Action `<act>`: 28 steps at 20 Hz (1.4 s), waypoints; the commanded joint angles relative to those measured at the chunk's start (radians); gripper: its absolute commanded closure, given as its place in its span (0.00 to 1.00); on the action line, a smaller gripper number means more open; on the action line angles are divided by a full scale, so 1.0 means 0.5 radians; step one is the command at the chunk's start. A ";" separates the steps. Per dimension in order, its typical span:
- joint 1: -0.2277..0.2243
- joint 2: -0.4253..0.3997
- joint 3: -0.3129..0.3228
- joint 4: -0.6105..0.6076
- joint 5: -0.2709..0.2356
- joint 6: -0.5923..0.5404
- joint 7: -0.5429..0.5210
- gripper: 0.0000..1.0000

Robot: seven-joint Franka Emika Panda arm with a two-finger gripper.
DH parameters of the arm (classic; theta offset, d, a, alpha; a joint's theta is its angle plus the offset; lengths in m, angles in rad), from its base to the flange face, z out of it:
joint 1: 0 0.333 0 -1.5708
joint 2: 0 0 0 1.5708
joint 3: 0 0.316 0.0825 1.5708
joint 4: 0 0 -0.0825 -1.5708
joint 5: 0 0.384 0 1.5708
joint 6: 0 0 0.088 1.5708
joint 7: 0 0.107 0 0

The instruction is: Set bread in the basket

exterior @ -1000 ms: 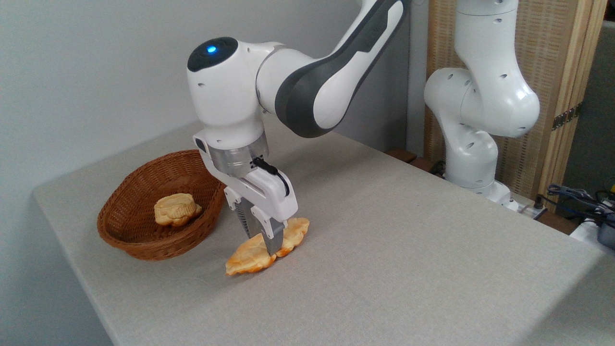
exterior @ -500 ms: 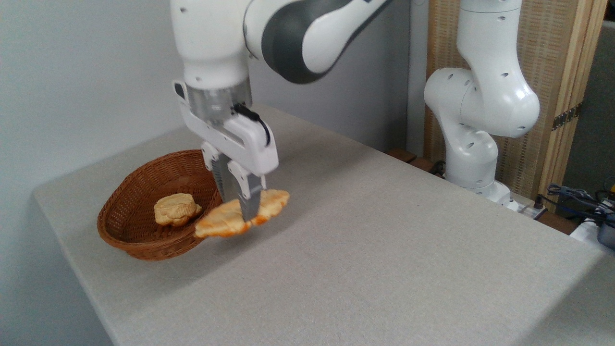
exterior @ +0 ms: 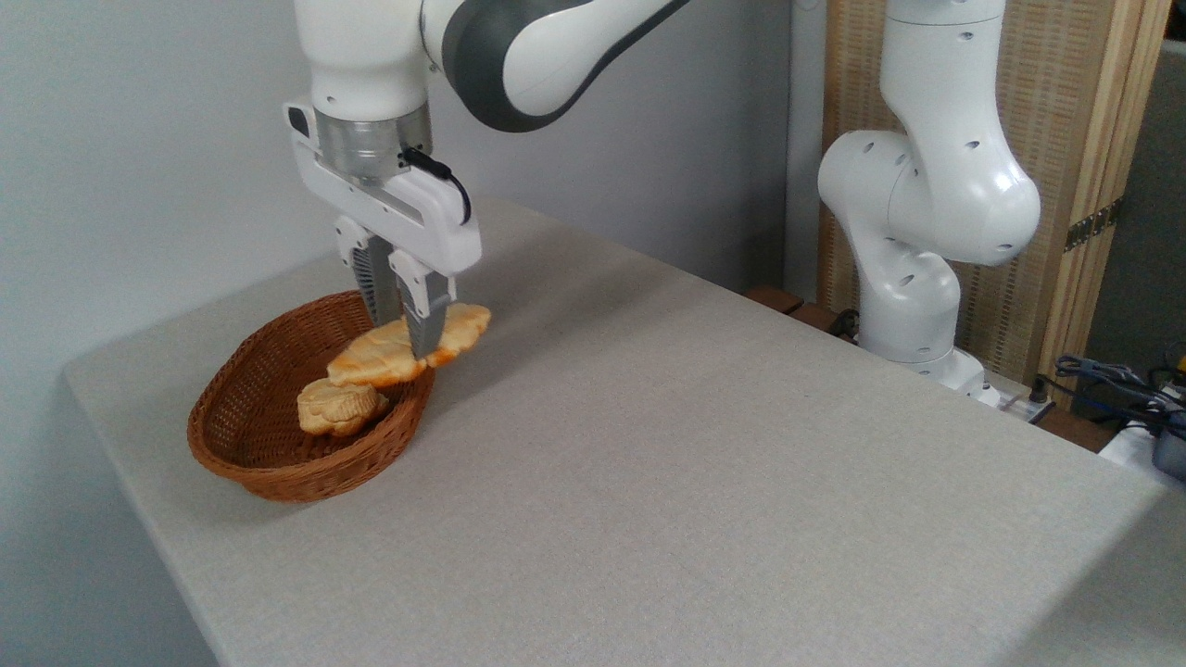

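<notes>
The bread (exterior: 375, 357), a long golden-orange pastry with wavy edges, hangs in the air over the right rim of the basket. My gripper (exterior: 414, 345) is shut on its middle, fingers pointing down. The brown wicker basket (exterior: 250, 454) stands on the table at the left, below and left of the gripper. The pastry's left end reaches over the basket's inside, while its right end sticks out past the rim.
A smaller pale lumpy bun (exterior: 339, 407) lies inside the basket. The grey table (exterior: 667, 482) stretches to the right. The arm's white base (exterior: 913, 278) stands at the back right, with cables (exterior: 1121, 380) at the far right edge.
The gripper has lifted the bread off the table and carried it up and to the left, from beside the basket to above its right rim.
</notes>
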 commanded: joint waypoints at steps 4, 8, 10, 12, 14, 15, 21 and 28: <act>0.002 0.223 -0.203 0.049 -0.080 0.400 -0.767 0.42; -0.004 0.275 -0.237 0.049 -0.074 0.455 -1.047 0.00; -0.007 0.281 -0.249 0.049 -0.074 0.455 -1.050 0.00; -0.010 0.281 -0.249 0.049 -0.074 0.459 -1.050 0.00; -0.010 0.281 -0.249 0.049 -0.074 0.455 -1.050 0.00; -0.010 0.278 -0.249 0.049 -0.074 0.455 -1.050 0.00; 0.011 0.223 -0.218 0.058 -0.062 0.443 -1.035 0.00; 0.014 0.177 0.027 0.301 0.109 0.137 -0.876 0.00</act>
